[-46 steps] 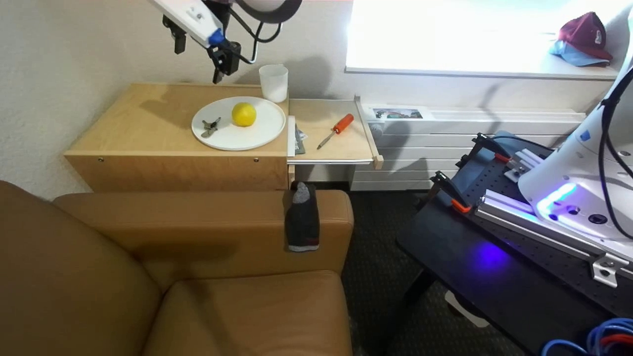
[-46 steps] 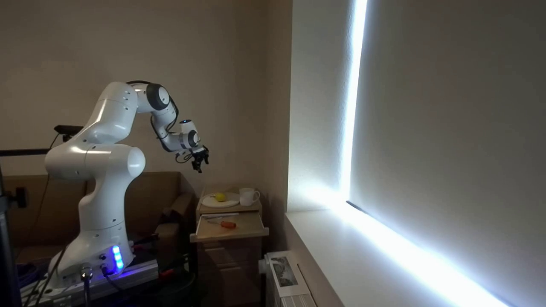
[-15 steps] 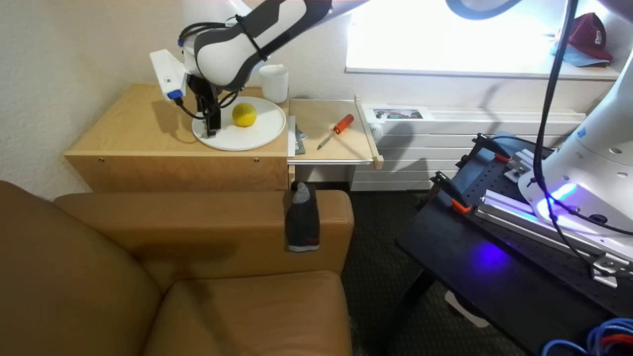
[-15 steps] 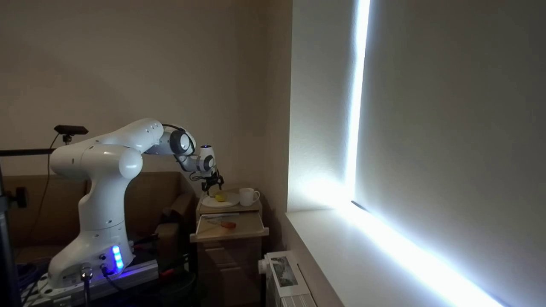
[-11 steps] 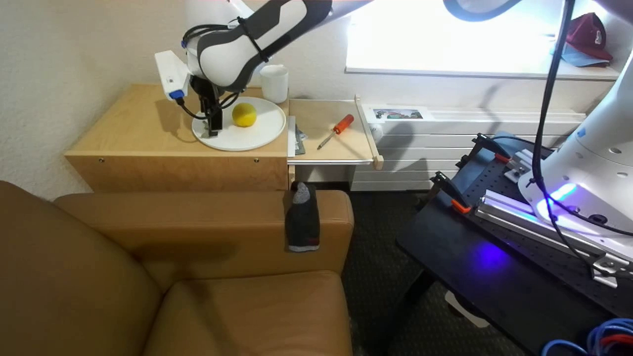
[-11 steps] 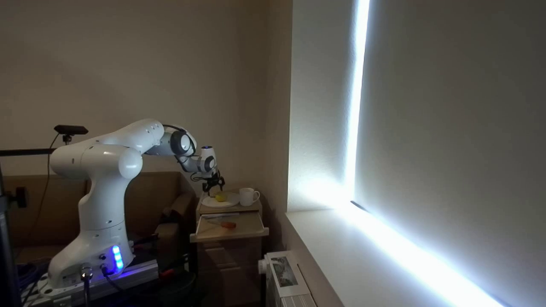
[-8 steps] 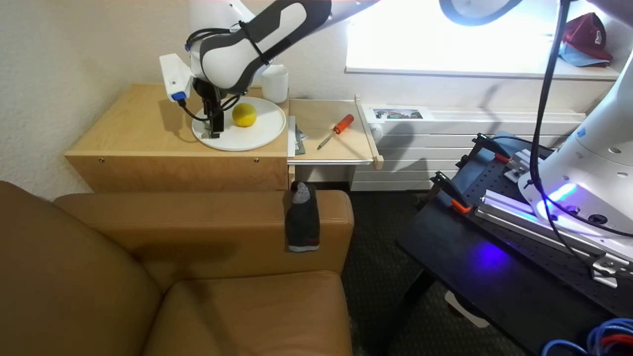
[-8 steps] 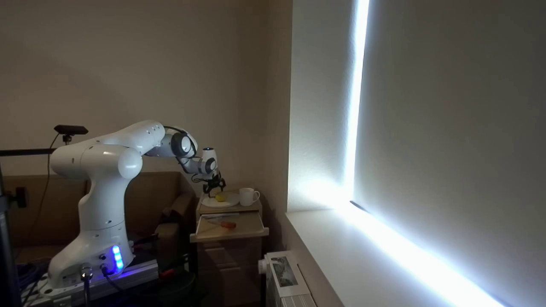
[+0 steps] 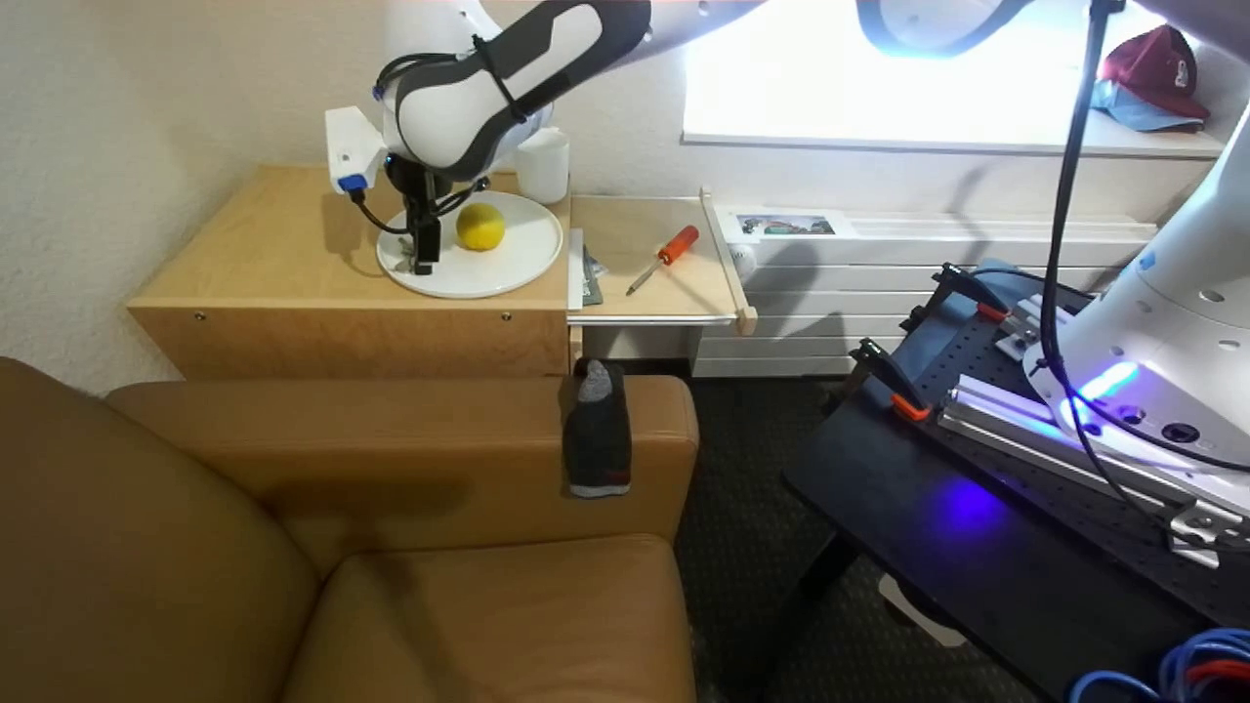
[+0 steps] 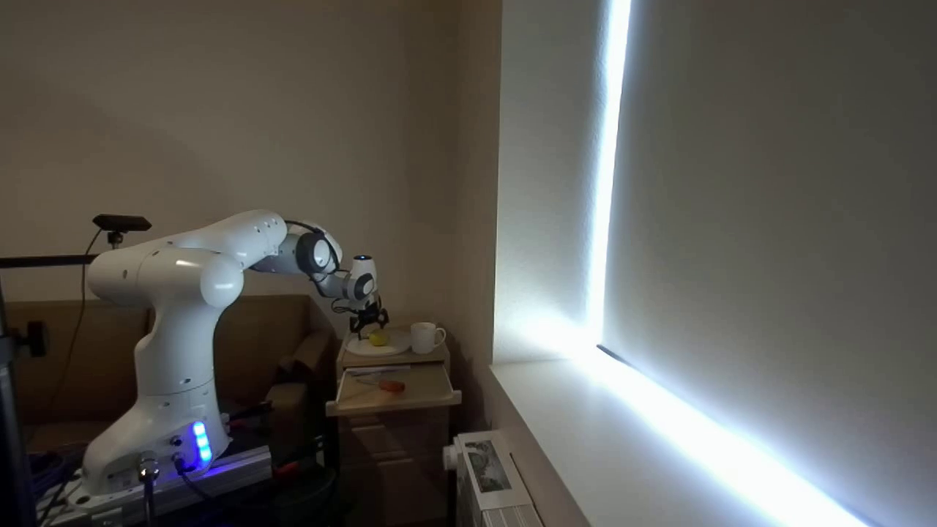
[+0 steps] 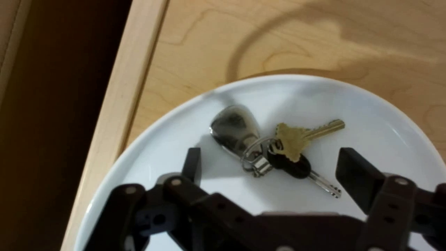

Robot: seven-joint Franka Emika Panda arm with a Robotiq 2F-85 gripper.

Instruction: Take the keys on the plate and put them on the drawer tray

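In the wrist view the keys [image 11: 284, 160] lie on the plate [image 11: 146, 164], framed by the jaws, which stand wide apart and hold nothing. The step seems to be grasping. In an exterior view the jaws hang low over the worktop [image 9: 249, 244] near the fruit [image 9: 479, 227]; next they should close and lift. In an exterior view the tray [image 10: 423, 391], the keys' goal, sits below the worktop.

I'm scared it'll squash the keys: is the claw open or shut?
Open: the gripper has its fingers apart, with the keys seen between.
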